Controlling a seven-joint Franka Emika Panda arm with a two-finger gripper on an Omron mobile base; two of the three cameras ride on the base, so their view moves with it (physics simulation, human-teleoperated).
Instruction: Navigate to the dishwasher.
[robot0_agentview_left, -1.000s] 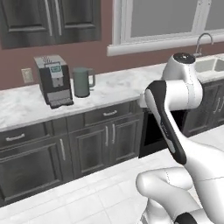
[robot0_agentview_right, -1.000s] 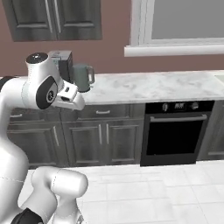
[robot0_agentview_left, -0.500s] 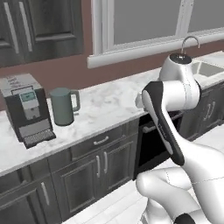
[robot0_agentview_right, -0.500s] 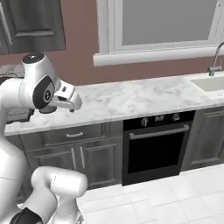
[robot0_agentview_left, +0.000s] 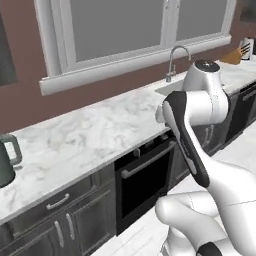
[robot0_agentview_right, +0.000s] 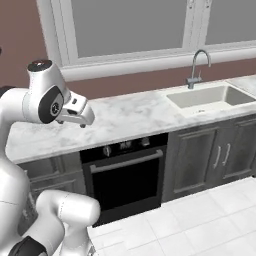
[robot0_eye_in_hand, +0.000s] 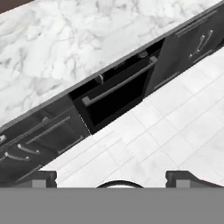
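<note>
At the far right edge of the left base view, under the counter past the sink, a flat black front with a grey horizontal bar near its top looks like the dishwasher (robot0_agentview_left: 246, 112); most of it is cut off. Straight ahead is the black oven (robot0_agentview_right: 127, 180) with its knob strip, also seen in the hand view as the oven (robot0_eye_in_hand: 118, 94). My gripper (robot0_agentview_right: 82, 122) hangs in front of the counter above the oven, holding nothing. In the hand view the gripper (robot0_eye_in_hand: 111, 178) is open, its fingertips (robot0_eye_in_hand: 43, 177) wide apart over white floor tiles.
A marble counter (robot0_agentview_right: 130, 112) runs under a wide window. The sink (robot0_agentview_right: 210, 97) with a faucet (robot0_agentview_right: 197, 67) lies to the right, above dark cabinet doors (robot0_agentview_right: 215, 155). A green kettle (robot0_agentview_left: 6, 160) stands at the far left. White tiled floor (robot0_agentview_right: 200, 220) lies open in front.
Both base views have slid along the counter to the right: the coffee machine is gone, the kettle is at the left edge of the left view, and the oven, sink and faucet have come further in. The arm's pose is unchanged.
</note>
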